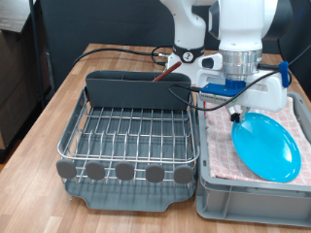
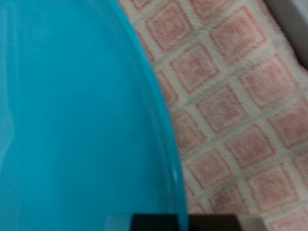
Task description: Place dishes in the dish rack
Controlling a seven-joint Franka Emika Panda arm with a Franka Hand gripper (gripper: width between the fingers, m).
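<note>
The light-blue plate [image 1: 269, 146] is tilted over the checked cloth in the grey crate at the exterior view's right. My gripper [image 1: 240, 113] is at the plate's upper-left rim and looks shut on it. In the wrist view the plate [image 2: 77, 115] fills most of the picture, and a dark fingertip [image 2: 159, 222] sits at its rim. The silver wire dish rack [image 1: 126, 136], with its tall grey caddy [image 1: 131, 92], stands empty of plates to the left of the crate. A thin reddish-brown piece [image 1: 167, 66] shows in the caddy; I cannot tell if it is the spoon. The white cup is out of view.
The grey crate [image 1: 248, 194] lined with red-and-white checked cloth [image 2: 241, 96] stands right beside the rack. Black cables [image 1: 117, 50] run across the wooden table behind the rack. The robot's base stands at the back.
</note>
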